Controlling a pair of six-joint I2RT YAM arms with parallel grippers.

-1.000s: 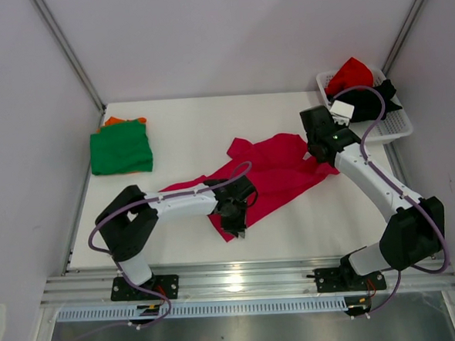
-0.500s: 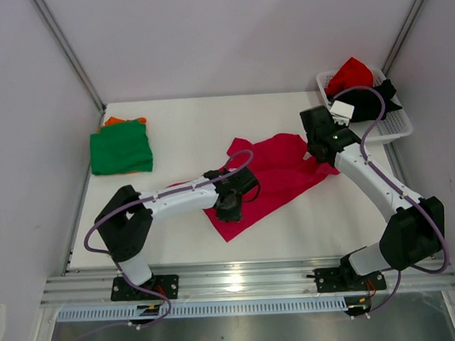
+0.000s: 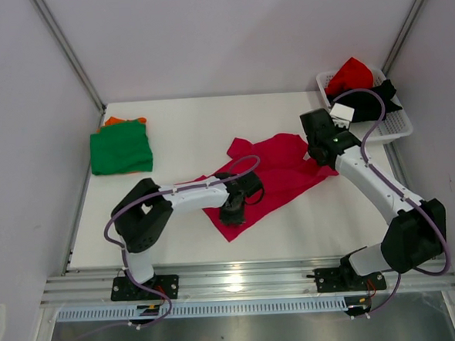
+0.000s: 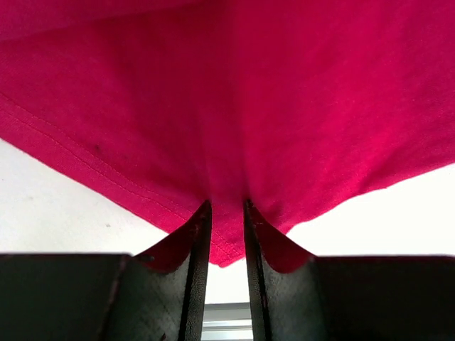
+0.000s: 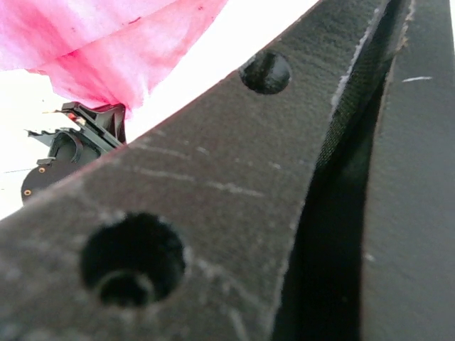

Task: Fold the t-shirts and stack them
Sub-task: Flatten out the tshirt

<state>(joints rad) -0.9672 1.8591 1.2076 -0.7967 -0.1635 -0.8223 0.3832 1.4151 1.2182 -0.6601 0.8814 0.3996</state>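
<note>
A magenta-pink t-shirt [image 3: 278, 171] lies spread in the middle of the table. My left gripper [image 3: 234, 209] is part open at its near-left edge; in the left wrist view the cloth [image 4: 234, 106] shows between the fingers [image 4: 197, 241] and hangs over them. My right gripper [image 3: 320, 148] sits raised at the shirt's far-right edge, its jaws close together with no cloth showing between them; pink cloth [image 5: 106, 42] lies beyond it. A folded green t-shirt [image 3: 120, 150] lies on an orange one [image 3: 115, 121] at the far left. Red [image 3: 351, 74] and black [image 3: 383, 91] t-shirts sit in the basket.
The white lattice basket [image 3: 395, 127] stands at the table's far right corner. Grey walls close in the left, back and right. A metal rail runs along the near edge [image 3: 242, 278]. The left arm's purple cable [image 3: 239, 168] loops over the shirt.
My left gripper has moved away from the near edge and slightly left, leaving the shirt's near-left part about where it was. The left elbow has swung right. The right arm has barely moved.
</note>
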